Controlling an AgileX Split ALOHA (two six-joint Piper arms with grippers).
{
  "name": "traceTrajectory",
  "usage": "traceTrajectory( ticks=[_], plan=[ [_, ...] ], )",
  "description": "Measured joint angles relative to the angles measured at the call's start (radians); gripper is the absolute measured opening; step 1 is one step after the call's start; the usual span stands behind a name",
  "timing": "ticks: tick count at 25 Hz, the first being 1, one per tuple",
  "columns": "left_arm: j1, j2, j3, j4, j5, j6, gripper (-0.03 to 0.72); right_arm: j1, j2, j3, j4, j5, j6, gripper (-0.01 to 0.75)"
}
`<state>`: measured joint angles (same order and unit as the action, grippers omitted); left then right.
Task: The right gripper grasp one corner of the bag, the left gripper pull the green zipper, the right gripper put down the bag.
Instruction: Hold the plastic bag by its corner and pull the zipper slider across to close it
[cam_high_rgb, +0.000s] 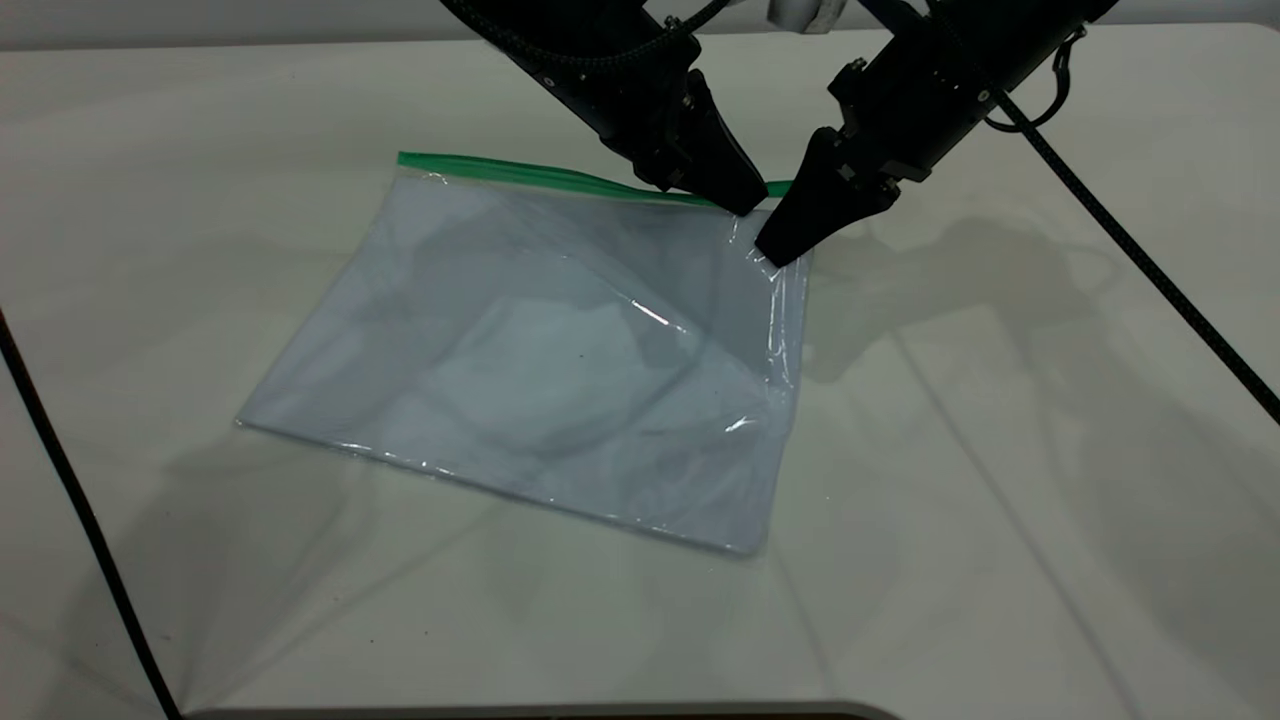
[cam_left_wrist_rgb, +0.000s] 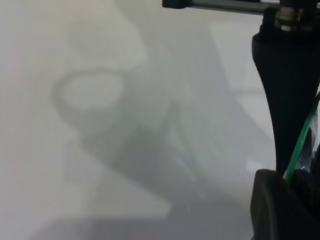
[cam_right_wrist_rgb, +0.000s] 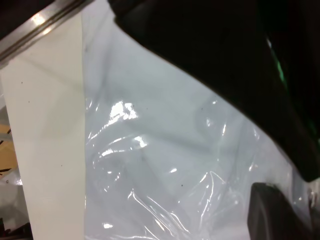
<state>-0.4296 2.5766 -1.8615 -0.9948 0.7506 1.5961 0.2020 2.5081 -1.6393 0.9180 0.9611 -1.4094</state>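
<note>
The bag (cam_high_rgb: 560, 370), a clear pouch with white paper inside, lies on the white table (cam_high_rgb: 1000, 520). Its green zipper (cam_high_rgb: 500, 170) runs along the far edge. My right gripper (cam_high_rgb: 775, 252) is shut on the far right corner of the bag (cam_high_rgb: 772, 265) and holds it slightly raised. My left gripper (cam_high_rgb: 745, 203) is right beside it, shut on the green zipper near that same end. In the left wrist view the green zipper (cam_left_wrist_rgb: 300, 145) runs in between the closed jaws. The right wrist view shows crinkled bag plastic (cam_right_wrist_rgb: 165, 165), one own finger (cam_right_wrist_rgb: 272, 212) and the left gripper (cam_right_wrist_rgb: 225, 65) close by.
A black cable (cam_high_rgb: 70, 480) crosses the table's left side, and another cable (cam_high_rgb: 1150, 270) runs down from the right arm. The table's front edge (cam_high_rgb: 540, 712) lies well below the bag. The two grippers nearly touch each other.
</note>
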Motion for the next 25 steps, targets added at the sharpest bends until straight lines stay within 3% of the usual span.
traceTrajectory(
  ticks=[25],
  plan=[
    [0.049, 0.000, 0.000, 0.012, -0.016, 0.004, 0.064, -0.059, -0.001, -0.002, 0.046, 0.021, -0.009, 0.034]
  ],
)
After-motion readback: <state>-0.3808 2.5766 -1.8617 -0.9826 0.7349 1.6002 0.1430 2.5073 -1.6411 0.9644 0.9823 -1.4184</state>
